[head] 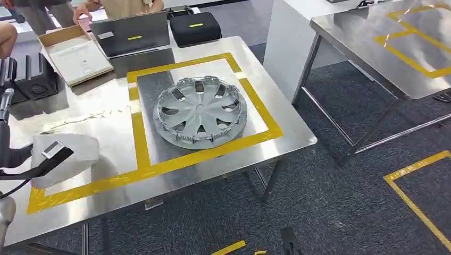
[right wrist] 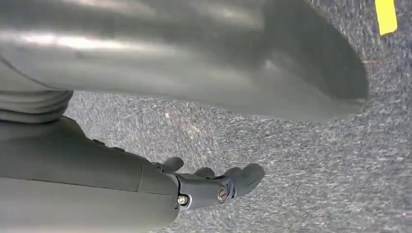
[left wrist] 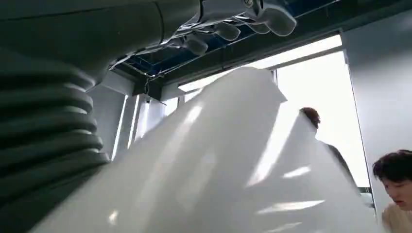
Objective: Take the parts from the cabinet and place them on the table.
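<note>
You won't find any text you can read here. The yellow strips on the black cases [head: 195, 25] and the sticker on the white sheet [head: 86, 61] are too small to make out.

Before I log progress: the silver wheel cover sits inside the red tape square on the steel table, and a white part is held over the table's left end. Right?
Nearly. The tape square around the wheel cover is yellow, not red, as the head view shows. The white part is held over the steel table's left end.

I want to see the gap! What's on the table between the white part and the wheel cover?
Just a yellow tape stripe on bare table, in the head view.
</note>
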You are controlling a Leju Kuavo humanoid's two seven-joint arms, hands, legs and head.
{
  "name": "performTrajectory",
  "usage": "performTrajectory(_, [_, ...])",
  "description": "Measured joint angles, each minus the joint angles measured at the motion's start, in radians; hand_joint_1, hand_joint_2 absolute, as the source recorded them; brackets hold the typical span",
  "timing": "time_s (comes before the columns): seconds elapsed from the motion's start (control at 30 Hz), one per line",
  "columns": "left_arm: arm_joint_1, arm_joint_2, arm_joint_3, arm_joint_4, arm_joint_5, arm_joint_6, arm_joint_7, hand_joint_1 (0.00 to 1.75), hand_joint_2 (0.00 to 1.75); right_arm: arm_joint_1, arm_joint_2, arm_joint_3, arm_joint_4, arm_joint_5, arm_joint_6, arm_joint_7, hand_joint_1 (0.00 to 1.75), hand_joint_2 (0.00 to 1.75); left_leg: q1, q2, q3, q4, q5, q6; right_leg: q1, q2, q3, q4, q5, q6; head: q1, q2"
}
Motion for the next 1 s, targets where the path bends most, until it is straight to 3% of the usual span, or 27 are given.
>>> performTrajectory(0.07, [0.009, 0.006, 0.0, -0.004, -0.005, 0.0, -0.002, 0.0, 0.0, 0.0, 0.0, 0.005, 0.0, 0.003, 0.005, -0.002, 0.0, 0.0, -0.003, -0.001, -0.002, 0.003, -0.002, 0.002, -0.003, 0.0, 0.001, -0.004, 0.002, 0.003, 0.0, 0.0])
performTrajectory(0.1, [0.011, 0.011, 0.0, -0.006, -0.009, 0.0, -0.003, 0.0, 0.0, 0.0, 0.0, 0.007, 0.0, 0.003, 0.006, -0.003, 0.0, 0.0, -0.006, -0.003, 0.0, 0.002, 0.0, 0.016, -0.006, -0.001, 0.003, -0.009, 0.008, 0.014, 0.0, 0.0])
performTrajectory(0.13, [0.01, 0.011, 0.0, -0.006, -0.01, 0.0, -0.006, 0.0, 0.0, -0.001, 0.0, 0.009, 0.0, 0.005, 0.006, -0.004, 0.0, 0.0, -0.007, -0.001, 0.005, -0.011, 0.008, 0.02, -0.005, -0.001, 0.006, -0.013, 0.011, 0.019, -0.001, 0.0])
performTrajectory(0.17, [0.01, 0.01, 0.0, -0.005, -0.01, 0.0, -0.007, 0.0, 0.0, -0.002, -0.003, 0.013, 0.0, 0.006, 0.006, -0.005, 0.0, 0.0, 0.008, 0.003, 0.016, -0.034, 0.022, 0.022, -0.004, -0.001, 0.006, -0.008, 0.002, 0.021, 0.001, 0.0])
performTrajectory(0.2, [0.008, 0.01, 0.0, -0.004, -0.012, 0.0, -0.007, 0.0, 0.0, -0.003, -0.006, 0.014, 0.0, 0.01, 0.006, -0.006, 0.0, 0.0, 0.006, 0.003, 0.021, -0.045, 0.027, 0.024, -0.003, -0.002, -0.002, 0.011, -0.017, 0.026, 0.001, 0.0])
performTrajectory(0.27, [0.003, 0.009, 0.0, 0.003, -0.013, 0.0, -0.001, 0.0, 0.0, -0.003, -0.006, 0.017, 0.0, 0.012, 0.007, -0.006, 0.0, 0.0, 0.007, 0.008, 0.017, -0.045, 0.03, 0.029, -0.008, -0.001, -0.062, 0.141, -0.096, 0.034, 0.006, 0.0])
performTrajectory(0.3, [0.004, 0.009, 0.0, 0.009, -0.013, 0.0, 0.003, 0.0, 0.0, -0.002, -0.007, 0.018, 0.0, 0.012, 0.007, -0.006, 0.0, 0.0, 0.007, 0.01, 0.013, -0.044, 0.03, 0.028, -0.013, -0.001, -0.094, 0.214, -0.126, 0.039, 0.006, 0.0])
performTrajectory(0.33, [0.004, 0.007, 0.0, 0.016, -0.013, 0.0, 0.011, 0.0, 0.0, -0.001, -0.008, 0.019, 0.0, 0.011, 0.007, -0.006, 0.0, 0.0, 0.009, 0.01, 0.009, -0.04, 0.032, 0.026, -0.019, -0.002, -0.118, 0.269, -0.138, 0.045, 0.006, 0.0])
performTrajectory(0.37, [0.004, 0.005, -0.002, 0.023, -0.013, 0.0, 0.018, 0.0, 0.0, -0.001, -0.009, 0.019, 0.0, 0.011, 0.008, -0.006, 0.0, 0.0, 0.013, 0.009, 0.004, -0.036, 0.033, 0.023, -0.024, -0.002, -0.118, 0.27, -0.123, 0.05, 0.006, 0.0])
performTrajectory(0.4, [0.004, 0.004, -0.003, 0.028, -0.013, 0.0, 0.021, 0.0, 0.0, -0.002, -0.01, 0.02, 0.0, 0.012, 0.008, -0.006, 0.0, 0.0, 0.018, 0.009, -0.001, -0.03, 0.033, 0.017, -0.03, -0.002, -0.095, 0.225, -0.088, 0.057, 0.006, 0.0])
performTrajectory(0.47, [0.001, 0.003, -0.005, 0.035, -0.013, 0.0, 0.025, 0.0, 0.0, -0.005, -0.013, 0.021, 0.0, 0.012, 0.008, -0.006, 0.0, 0.0, 0.032, 0.009, -0.013, -0.011, 0.03, -0.002, -0.045, -0.006, -0.009, 0.068, -0.018, 0.077, 0.006, 0.0])
performTrajectory(0.5, [-0.004, 0.004, -0.008, 0.037, -0.013, 0.0, 0.025, 0.0, 0.0, -0.007, -0.011, 0.022, 0.0, 0.012, 0.008, -0.005, 0.0, 0.0, 0.032, 0.008, -0.023, 0.001, 0.028, -0.014, -0.047, -0.004, 0.014, 0.021, -0.038, 0.086, 0.009, 0.0])
performTrajectory(0.53, [-0.007, 0.005, -0.008, 0.038, -0.013, 0.0, 0.026, 0.0, 0.0, -0.006, -0.01, 0.022, 0.0, 0.012, 0.009, -0.006, 0.0, 0.0, 0.029, 0.005, -0.029, 0.01, 0.026, -0.025, -0.039, 0.014, -0.003, 0.05, -0.007, 0.061, 0.013, 0.0])
performTrajectory(0.6, [-0.012, 0.004, -0.01, 0.041, -0.013, 0.001, 0.027, 0.0, 0.0, -0.007, -0.011, 0.022, 0.0, 0.012, 0.01, -0.005, 0.0, 0.0, 0.025, 0.0, -0.033, 0.015, 0.033, -0.038, -0.043, 0.012, -0.009, 0.049, -0.025, 0.037, 0.013, 0.0])
performTrajectory(0.67, [-0.011, 0.006, -0.013, 0.047, -0.013, 0.0, 0.027, 0.0, 0.0, -0.009, -0.011, 0.022, 0.0, 0.012, 0.01, -0.006, 0.0, 0.0, 0.032, 0.0, -0.038, 0.011, 0.039, -0.051, -0.043, 0.01, -0.018, 0.045, -0.015, 0.016, 0.013, 0.0])
performTrajectory(0.73, [-0.012, 0.008, -0.014, 0.05, -0.013, 0.0, 0.027, 0.0, 0.0, -0.009, -0.012, 0.022, 0.0, 0.012, 0.01, -0.006, 0.0, 0.0, 0.032, 0.003, -0.064, 0.082, -0.044, -0.052, -0.041, 0.009, -0.031, 0.045, 0.0, 0.001, 0.011, 0.0])
performTrajectory(0.8, [-0.012, 0.008, -0.014, 0.053, -0.013, 0.0, 0.027, 0.0, 0.0, -0.009, -0.012, 0.022, 0.0, 0.012, 0.01, -0.005, 0.0, 0.0, 0.029, 0.003, -0.11, 0.235, -0.139, -0.053, -0.034, 0.009, -0.05, 0.045, 0.014, -0.006, 0.01, 0.0])
performTrajectory(0.83, [-0.011, 0.008, -0.015, 0.055, -0.013, 0.0, 0.027, 0.0, 0.0, -0.009, -0.012, 0.022, 0.0, 0.012, 0.01, -0.006, 0.0, 0.0, 0.029, 0.003, -0.122, 0.29, -0.161, -0.051, -0.03, 0.009, -0.059, 0.045, 0.021, -0.008, 0.01, 0.0])
performTrajectory(0.87, [-0.011, 0.008, -0.015, 0.057, -0.013, 0.0, 0.027, 0.0, 0.0, -0.009, -0.012, 0.022, 0.0, 0.012, 0.01, -0.006, 0.0, 0.0, 0.028, 0.003, -0.117, 0.306, -0.16, -0.047, -0.026, 0.009, -0.069, 0.045, 0.028, -0.01, 0.01, 0.0])
performTrajectory(0.9, [-0.011, 0.008, -0.015, 0.058, -0.013, 0.0, 0.027, 0.0, 0.0, -0.009, -0.012, 0.022, 0.0, 0.012, 0.01, -0.006, 0.0, 0.0, 0.025, 0.003, -0.088, 0.279, -0.139, -0.039, -0.021, 0.008, -0.079, 0.045, 0.036, -0.01, 0.01, 0.0])
performTrajectory(0.97, [-0.013, 0.008, -0.015, 0.058, -0.013, 0.0, 0.028, 0.0, 0.0, -0.009, -0.012, 0.022, 0.0, 0.011, 0.01, -0.005, 0.0, 0.0, 0.014, 0.002, 0.015, 0.135, -0.086, -0.015, -0.014, 0.009, -0.094, 0.045, 0.051, -0.01, 0.01, 0.0])
performTrajectory(1.0, [-0.019, 0.008, -0.017, 0.058, -0.013, 0.0, 0.03, 0.0, 0.0, -0.01, -0.011, 0.022, 0.0, 0.01, 0.01, -0.004, 0.0, 0.0, 0.004, 0.002, 0.072, 0.05, -0.089, 0.002, -0.016, 0.009, -0.096, 0.045, 0.058, -0.009, 0.01, 0.0])
